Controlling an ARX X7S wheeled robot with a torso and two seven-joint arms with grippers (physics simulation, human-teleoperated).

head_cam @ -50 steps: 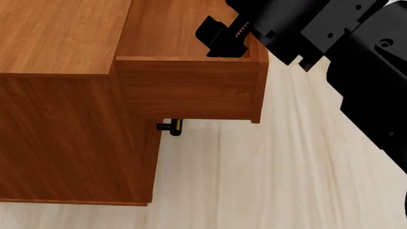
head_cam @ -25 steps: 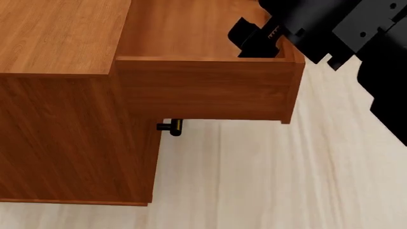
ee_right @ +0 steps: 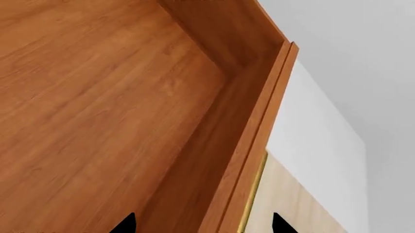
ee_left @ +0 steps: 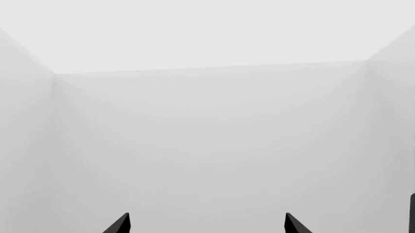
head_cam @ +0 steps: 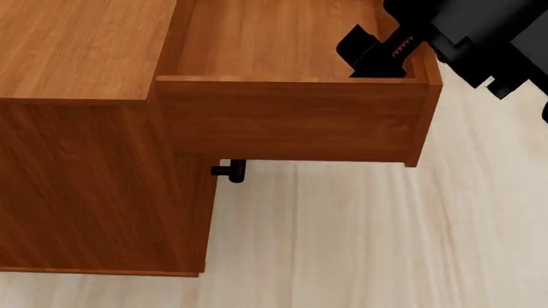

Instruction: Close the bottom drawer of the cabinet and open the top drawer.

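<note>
Right end effector [head_cam: 376,54]: black, at the front rim of the top drawer, hooked over the front board from above. Its two tips straddle that board in the right wrist view, with the brass handle just beyond them. The tips stand a moderate way apart; whether they pinch the board or merely hook it I cannot tell.
Top drawer [head_cam: 291,119]: directly under and behind the right end effector, drawn well out of the cabinet, its bare wooden floor showing. Nothing lies inside as far as can be seen.
Brass handle [ee_right: 254,191]: on the outer face of the drawer front, just past the tips, seen edge-on as a thin gold strip.
Cabinet [head_cam: 81,160]: beyond the drawer's inner end, away from the right end effector; reddish-brown top and side in plain sight.
Lower handle [head_cam: 231,171]: below the open drawer, a short dark-and-brass stub close against the cabinet front. Which drawer it belongs to is not clear.
Bottom drawer: not itself visible; nothing juts out low down, so it is probably shut.
Floor [head_cam: 360,244]: pale planks, beneath the drawer.
Left end effector [ee_left: 206,225]: only two dark tips, set wide apart, facing blank grey walls; holding nothing, away from the work.
Progress: closing step likely done; opening step well advanced, perhaps a little travel left.
</note>
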